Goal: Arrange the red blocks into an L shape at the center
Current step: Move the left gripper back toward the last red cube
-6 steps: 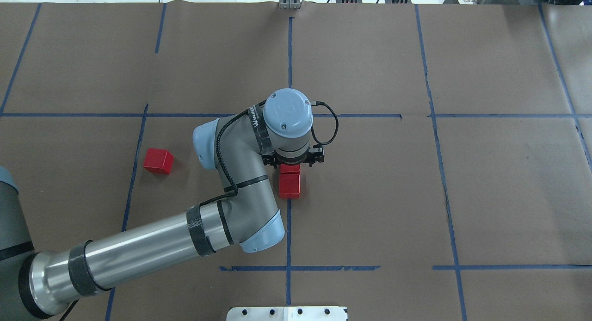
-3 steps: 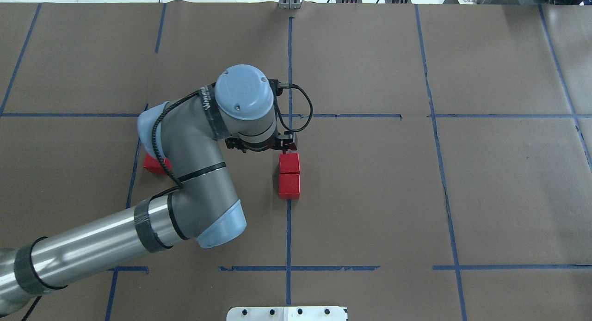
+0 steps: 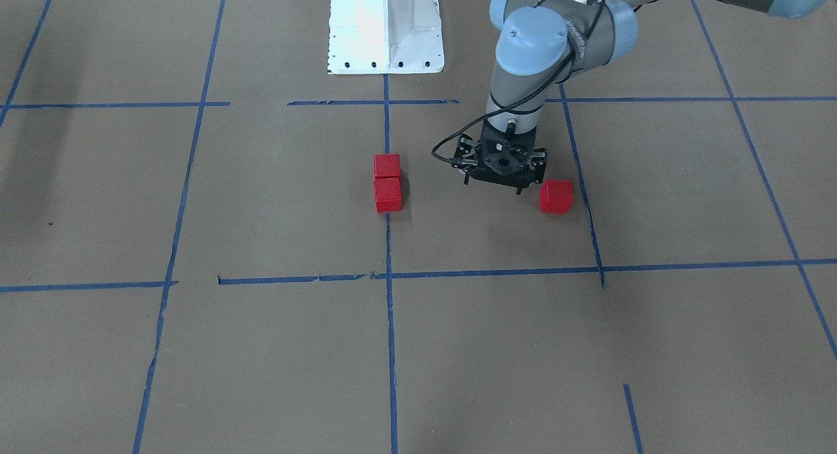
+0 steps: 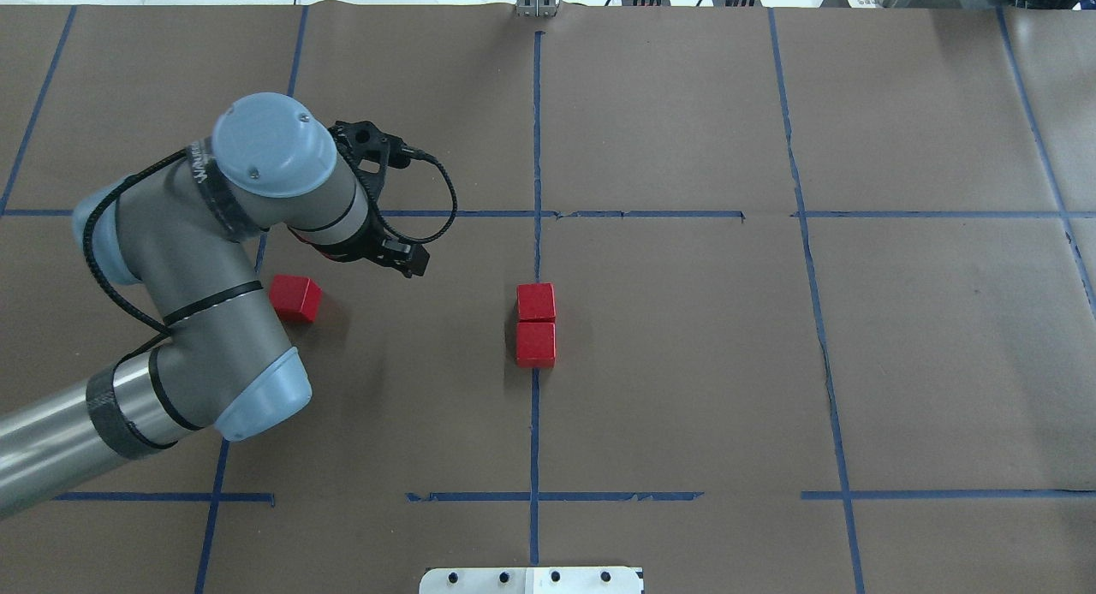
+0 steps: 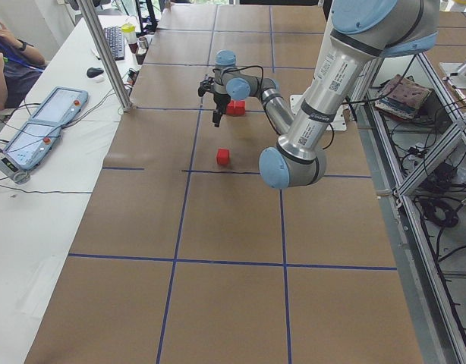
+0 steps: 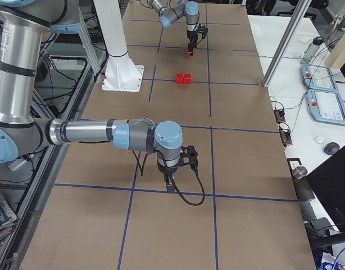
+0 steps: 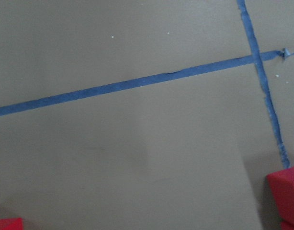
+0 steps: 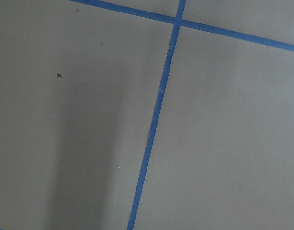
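Note:
Two red blocks point(image 4: 536, 303) point(image 4: 536, 343) lie touching in a short column on the vertical blue line of the center cell point(image 4: 668, 354); they also show in the front view point(image 3: 387, 165) point(image 3: 388, 195). The third red block point(image 4: 294, 298) point(image 3: 556, 196) lies alone by the cell's left border line. My left gripper point(image 3: 495, 184) hangs open and empty just beside this lone block, on its center side, and touches nothing. In the overhead view the block shows clearly beside the wrist. My right gripper point(image 6: 171, 183) shows only in the exterior right view, far from the blocks; it is open and empty.
The white robot base plate point(image 3: 386, 29) stands at the robot's edge of the table. Blue tape lines grid the brown paper. A metal post point(image 5: 115, 68) and a side table with control pendants point(image 5: 47, 121) stand beyond the far edge.
My left arm has swung left, away from the two centre blocks, to beside the lone block. Both centre blocks now lie uncovered.

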Controlling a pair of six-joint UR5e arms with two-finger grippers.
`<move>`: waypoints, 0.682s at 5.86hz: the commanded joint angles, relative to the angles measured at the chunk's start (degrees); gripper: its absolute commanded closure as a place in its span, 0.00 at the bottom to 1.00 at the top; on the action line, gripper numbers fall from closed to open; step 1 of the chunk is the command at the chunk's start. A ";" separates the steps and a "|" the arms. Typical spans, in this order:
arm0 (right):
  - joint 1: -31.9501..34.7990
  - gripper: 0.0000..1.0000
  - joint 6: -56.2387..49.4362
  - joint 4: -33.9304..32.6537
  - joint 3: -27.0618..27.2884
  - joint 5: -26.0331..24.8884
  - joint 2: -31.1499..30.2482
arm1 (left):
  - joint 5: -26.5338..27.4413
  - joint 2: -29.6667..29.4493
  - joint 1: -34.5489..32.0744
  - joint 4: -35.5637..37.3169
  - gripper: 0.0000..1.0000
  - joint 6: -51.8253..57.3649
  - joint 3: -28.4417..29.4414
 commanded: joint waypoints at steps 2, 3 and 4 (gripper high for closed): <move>0.00 0.00 0.02 0.00 0.07 0.11 0.00 | -0.26 7.10 -1.60 -3.56 0.00 -4.84 -0.99; 0.00 0.00 0.02 0.00 0.07 0.11 0.00 | -1.05 8.33 -1.60 -3.65 0.00 -4.51 -0.99; 0.09 0.00 -0.06 0.00 0.16 0.20 0.00 | -1.06 8.87 -1.60 -3.56 0.00 -4.77 -0.99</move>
